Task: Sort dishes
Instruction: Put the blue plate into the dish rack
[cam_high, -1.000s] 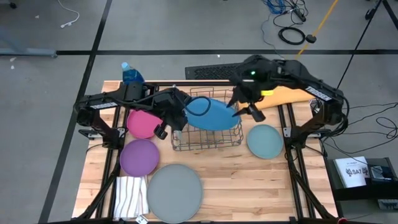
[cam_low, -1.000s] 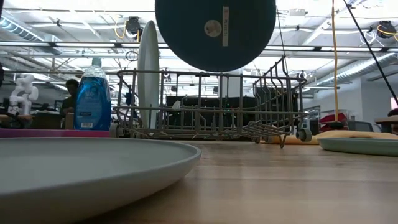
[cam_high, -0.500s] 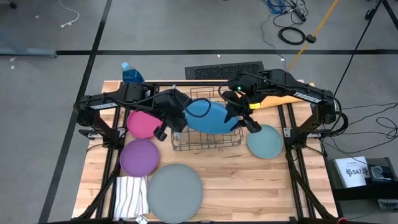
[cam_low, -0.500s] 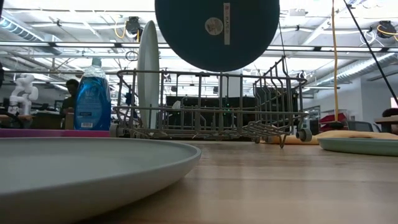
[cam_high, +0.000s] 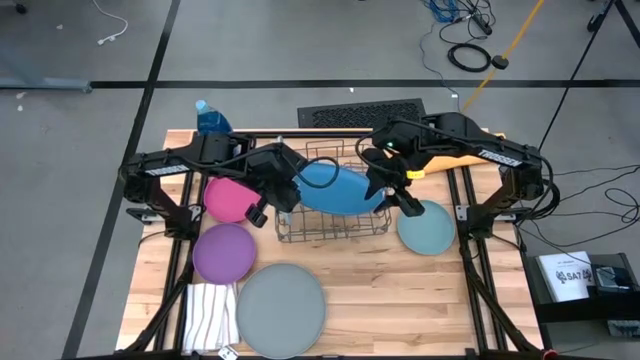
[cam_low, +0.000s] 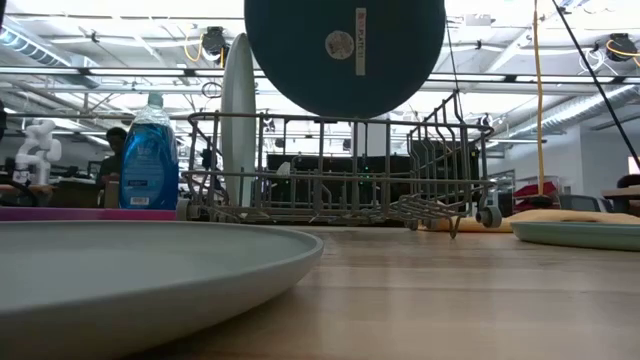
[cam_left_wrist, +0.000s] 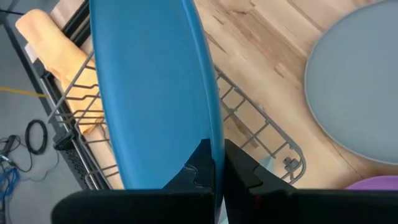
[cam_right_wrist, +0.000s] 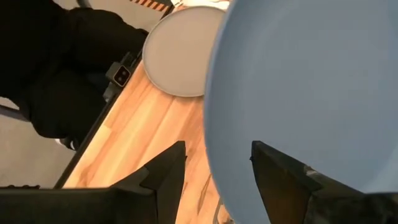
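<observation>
My left gripper (cam_high: 298, 186) is shut on the dark blue plate (cam_high: 338, 186), which hangs on edge above the wire rack (cam_high: 333, 222); the low view shows its stickered underside (cam_low: 345, 55). My right gripper (cam_high: 386, 186) is open at the plate's right rim, one finger on either side of it (cam_right_wrist: 214, 171); I cannot tell whether they touch. A pale plate (cam_low: 238, 120) stands upright in the rack's left end. The magenta (cam_high: 226, 199), purple (cam_high: 223, 252), grey (cam_high: 281, 311) and pale teal (cam_high: 425, 227) plates lie flat on the table. My left gripper pinches the dark blue plate's rim (cam_left_wrist: 210, 134) at its left edge between its two fingers (cam_left_wrist: 198, 167). The fingers come down at a slant from the table's left. The plate stands on edge, somewhat tilted, its underside toward the near edge, lifted clear above the rack.
A blue soap bottle (cam_high: 210, 118) stands at the far left corner. A yellow cloth (cam_high: 452, 156) lies at the far right, under my right arm. A striped white cloth (cam_high: 208, 316) lies by the near edge, left of the grey plate. Bare wood shows at the near right.
My right gripper has come down and toward the near edge, up to the dark blue plate's right rim. My left gripper has kept the plate above the rack.
</observation>
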